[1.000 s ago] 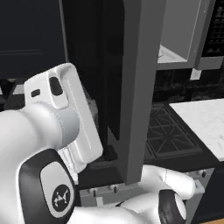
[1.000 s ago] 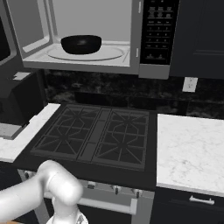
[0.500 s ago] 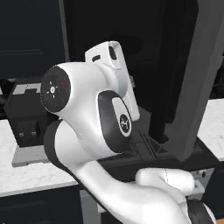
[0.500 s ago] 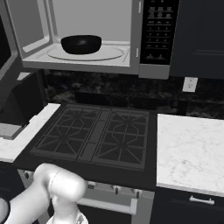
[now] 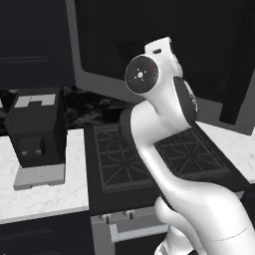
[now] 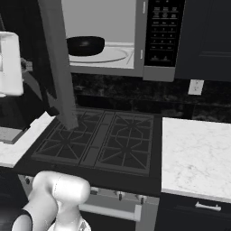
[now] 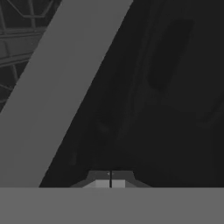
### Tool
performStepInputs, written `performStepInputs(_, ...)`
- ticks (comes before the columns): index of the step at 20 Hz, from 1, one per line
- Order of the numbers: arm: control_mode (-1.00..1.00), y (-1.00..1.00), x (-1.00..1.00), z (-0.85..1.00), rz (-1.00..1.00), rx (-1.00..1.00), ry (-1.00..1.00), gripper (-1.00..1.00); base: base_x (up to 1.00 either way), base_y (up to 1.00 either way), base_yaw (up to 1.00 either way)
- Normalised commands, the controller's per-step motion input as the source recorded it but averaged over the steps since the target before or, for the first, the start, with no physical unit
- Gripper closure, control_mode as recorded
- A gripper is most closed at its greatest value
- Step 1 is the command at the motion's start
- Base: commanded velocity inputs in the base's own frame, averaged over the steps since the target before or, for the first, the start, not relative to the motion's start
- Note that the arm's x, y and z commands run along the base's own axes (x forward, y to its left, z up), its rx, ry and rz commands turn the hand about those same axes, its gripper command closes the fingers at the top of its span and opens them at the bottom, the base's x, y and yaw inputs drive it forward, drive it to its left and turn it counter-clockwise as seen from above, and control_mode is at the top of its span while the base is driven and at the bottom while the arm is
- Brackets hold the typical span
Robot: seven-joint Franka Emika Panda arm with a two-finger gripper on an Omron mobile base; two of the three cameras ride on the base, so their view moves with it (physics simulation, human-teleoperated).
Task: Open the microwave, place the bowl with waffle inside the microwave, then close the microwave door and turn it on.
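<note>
microwave (image 6: 135,40) above the stove (image 6: 101,140), cavity exposed | door (image 6: 56,63) swung partway out (edge-on in right base view), glass facing the hand camera | bowl (image 6: 85,45) inside on the turntable | claw (image 7: 110,180) tips pressed together, holding nothing, close to door glass

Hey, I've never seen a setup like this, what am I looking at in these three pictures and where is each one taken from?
It's a simulated kitchen with a white robot arm on a base that can drive. Two cameras ride on that base, behind the arm to its left and right. The third sits on the hand, looking along the gripper, whose fingertips are together and hold nothing.

Above the stove hangs the microwave, with the bowl with waffle already inside. The microwave door stands open; up close, the hand camera faces its grey frame and dark glass. A black coffee machine stands on the marble counter.
</note>
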Motion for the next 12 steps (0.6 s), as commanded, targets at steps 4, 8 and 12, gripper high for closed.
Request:
performStepInputs(4,-1.00,-0.56,0.77,0.39,0.07,0.17,-0.04,1.00,0.00,0.00,0.00)
performStepInputs(8,-1.00,-0.44,0.88,0.51,0.07,0.23,-0.05,1.00,0.00,0.00,0.00)
performStepInputs(12,-1.00,-0.28,1.00,0.19,0.11,0.26,-0.02,1.00,0.00,0.00,0.00)
